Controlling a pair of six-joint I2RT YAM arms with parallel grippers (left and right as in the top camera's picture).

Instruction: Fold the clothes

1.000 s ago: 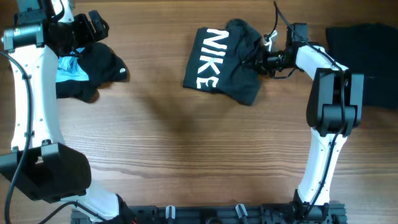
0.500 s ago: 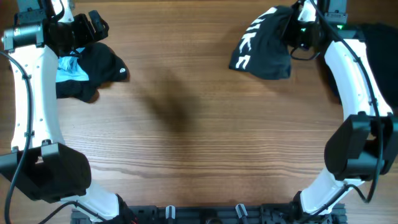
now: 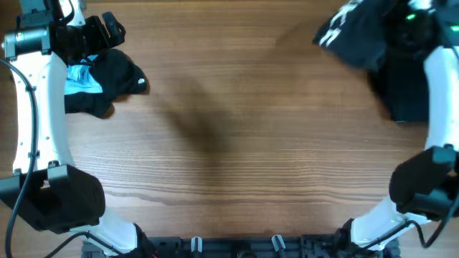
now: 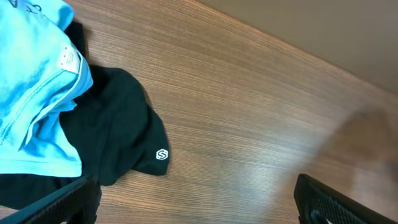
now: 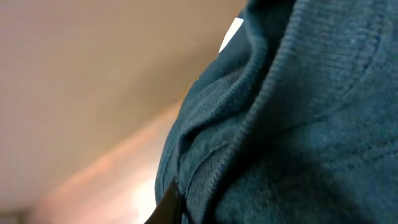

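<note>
Left arm (image 3: 43, 115): long white shell links joined by black housings.
Left base joint (image 3: 61, 201): large, rounded, matte black, far behind the left gripper (image 4: 196, 202).
Cable (image 3: 30, 89): thin and black, looping loose beside the white link behind the gripper.
Left fingers (image 4: 53, 202): blocky, black, matte.
Right arm (image 3: 441, 86): matching white shells and a black elbow housing.
Green light (image 3: 412, 16): small, glowing at the right arm's wrist end.
Base rail (image 3: 244, 247): black bar with silver clips.

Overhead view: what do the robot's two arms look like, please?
Both the left arm and the right arm have white tubular links, bulky black joints and thin black cables alongside. The left gripper is black. A green light glows near the right wrist.
</note>
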